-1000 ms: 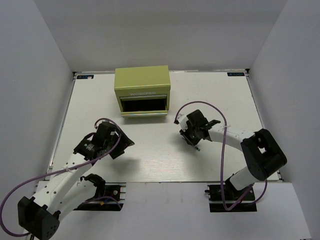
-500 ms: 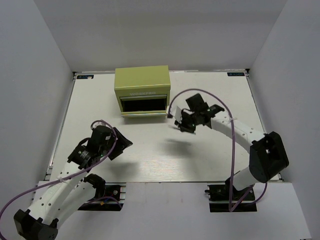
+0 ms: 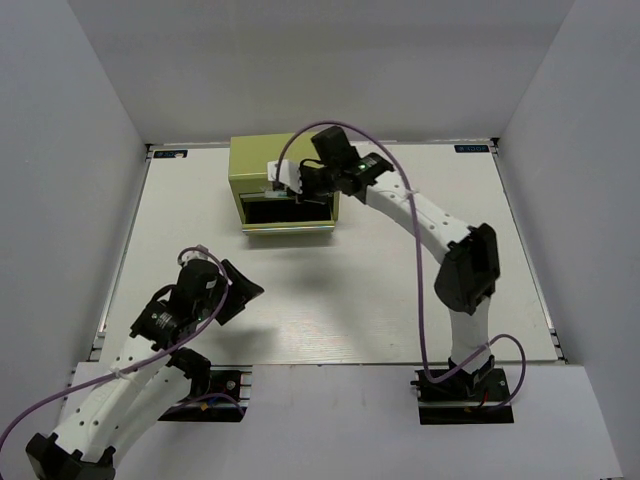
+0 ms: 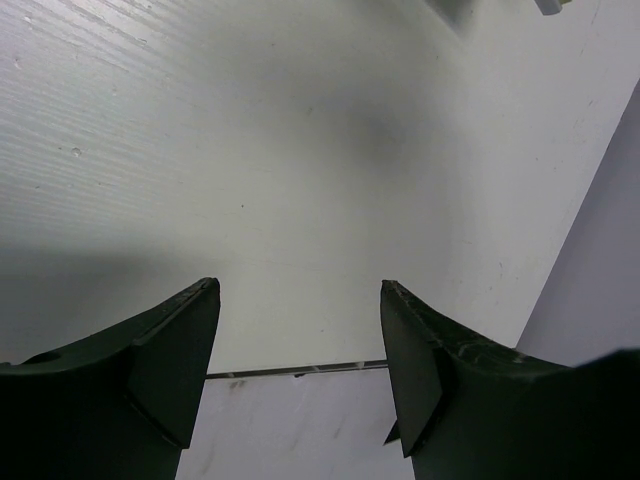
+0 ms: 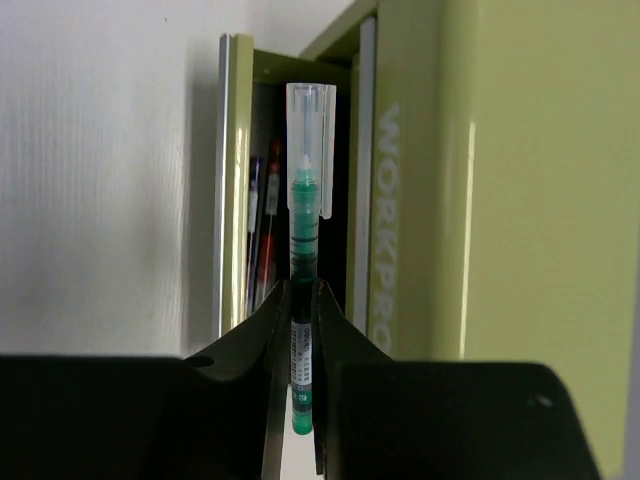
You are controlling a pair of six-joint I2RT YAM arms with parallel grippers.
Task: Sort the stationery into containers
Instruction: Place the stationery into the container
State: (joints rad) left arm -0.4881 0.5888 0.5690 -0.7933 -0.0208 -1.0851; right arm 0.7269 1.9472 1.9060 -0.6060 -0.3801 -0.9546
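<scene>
The olive-green tool chest (image 3: 285,160) stands at the back of the table with its lower drawer (image 3: 288,228) pulled open. My right gripper (image 3: 300,185) hovers over the open drawer, shut on a green marker with a clear cap (image 5: 305,250). In the right wrist view the marker points at the drawer opening, where a thin red pen (image 5: 270,220) and other thin pens lie inside. The chest front (image 5: 395,200) shows embossed lettering. My left gripper (image 3: 240,290) is open and empty over bare table at the front left; its fingers (image 4: 170,350) frame nothing.
White walls enclose the table on three sides. The table's near edge (image 4: 300,372) shows between my left fingers. The right arm (image 3: 440,225) stretches diagonally across the table's right half.
My right gripper has carried the green marker from mid-table back and left to above the open drawer. My left arm has drawn back slightly toward the front.
</scene>
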